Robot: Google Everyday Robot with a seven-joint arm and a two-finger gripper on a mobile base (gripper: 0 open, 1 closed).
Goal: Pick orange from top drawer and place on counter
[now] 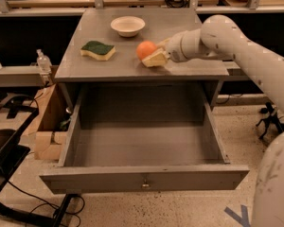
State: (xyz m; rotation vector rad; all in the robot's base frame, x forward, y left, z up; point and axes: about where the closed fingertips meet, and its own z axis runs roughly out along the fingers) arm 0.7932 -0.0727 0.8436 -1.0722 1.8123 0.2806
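Note:
The orange [144, 48] is at the middle of the grey counter [90, 69], low over it or resting on it, right of the sponge and in front of the bowl. My gripper [150, 54] reaches in from the right and is shut on the orange, with one tan finger [156, 59] under its right side. The top drawer [142, 178] is pulled fully open below the counter. Its inside is bare, and a small knob sits on its front panel.
A white bowl [128, 26] stands at the back of the counter. A green and yellow sponge [98, 50] lies at the left. A cardboard box [47, 141] and cables are on the floor at the left. Benches run behind.

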